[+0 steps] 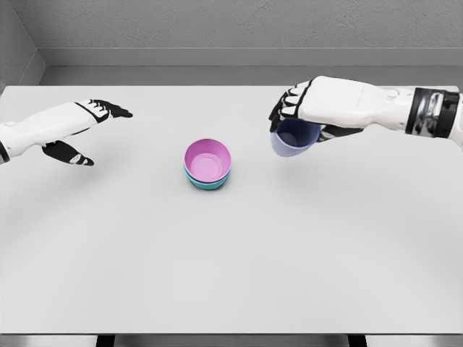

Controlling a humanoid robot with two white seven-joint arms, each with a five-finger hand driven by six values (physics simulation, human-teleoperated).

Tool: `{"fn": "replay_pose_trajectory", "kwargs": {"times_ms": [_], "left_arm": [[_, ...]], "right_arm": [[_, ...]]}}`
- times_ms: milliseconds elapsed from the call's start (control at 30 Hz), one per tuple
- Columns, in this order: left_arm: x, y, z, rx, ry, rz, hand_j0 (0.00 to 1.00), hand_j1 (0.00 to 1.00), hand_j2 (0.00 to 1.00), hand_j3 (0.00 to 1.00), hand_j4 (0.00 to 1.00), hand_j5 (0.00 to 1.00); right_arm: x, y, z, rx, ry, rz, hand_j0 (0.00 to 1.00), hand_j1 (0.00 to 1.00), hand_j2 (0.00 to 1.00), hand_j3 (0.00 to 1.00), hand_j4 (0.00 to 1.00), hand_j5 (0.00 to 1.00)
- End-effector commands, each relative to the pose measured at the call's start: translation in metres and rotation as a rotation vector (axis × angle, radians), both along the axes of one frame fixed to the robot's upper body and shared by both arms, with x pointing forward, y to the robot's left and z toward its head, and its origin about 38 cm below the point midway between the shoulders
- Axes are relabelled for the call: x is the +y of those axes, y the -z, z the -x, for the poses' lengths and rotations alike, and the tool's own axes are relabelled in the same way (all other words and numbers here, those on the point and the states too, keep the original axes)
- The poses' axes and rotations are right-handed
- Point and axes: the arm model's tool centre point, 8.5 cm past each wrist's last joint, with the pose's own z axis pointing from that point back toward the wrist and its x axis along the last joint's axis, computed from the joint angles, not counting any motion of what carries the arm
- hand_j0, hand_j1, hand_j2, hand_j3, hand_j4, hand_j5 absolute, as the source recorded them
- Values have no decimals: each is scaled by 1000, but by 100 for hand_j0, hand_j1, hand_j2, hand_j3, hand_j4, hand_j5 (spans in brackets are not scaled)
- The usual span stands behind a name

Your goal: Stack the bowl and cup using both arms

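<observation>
Near the middle of the white table [231, 275], from our head view, sits the pink bowl [207, 159], already nested in a teal bowl [208, 182]. That stack's our landmark. Our right hand [307, 116] has its fingers wrapped over the blue cup [292, 139], carried tilted in the air just right of the stack. Our left hand [76, 130] hangs well left of the stack, fingers spread, holding nothing.

For the step we're on, we'd say level the cup, centre it over the pink bowl, then lower straight down so the rim doesn't clip.

Room-wise we're fine: plenty of bare tabletop around the stack, edges well away.
</observation>
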Motion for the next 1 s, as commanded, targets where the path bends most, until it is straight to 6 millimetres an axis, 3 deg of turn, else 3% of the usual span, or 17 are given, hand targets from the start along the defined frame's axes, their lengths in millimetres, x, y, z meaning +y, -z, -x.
{"fn": "replay_pose_trajectory", "kwargs": {"times_ms": [0,300,800,967], "left_arm": [[0,-1,0,0,-3,6,100,100,100,100,100,100],[0,-1,0,0,-3,6,100,100,100,100,100,100],[1,-1,0,0,-3,5,100,100,100,100,100,100],[0,0,0,0,-2,6,100,100,100,100,100,100]], "right_arm": [[8,-5,5,-7,-29,-21,60,60,60,60,60,60],[23,-10,11,-19,-71,-50,60,60,60,60,60,60],[70,-9,16,-12,-168,-147,60,60,60,60,60,60],[77,-7,16,-8,-182,-154,60,60,60,60,60,60]]}}
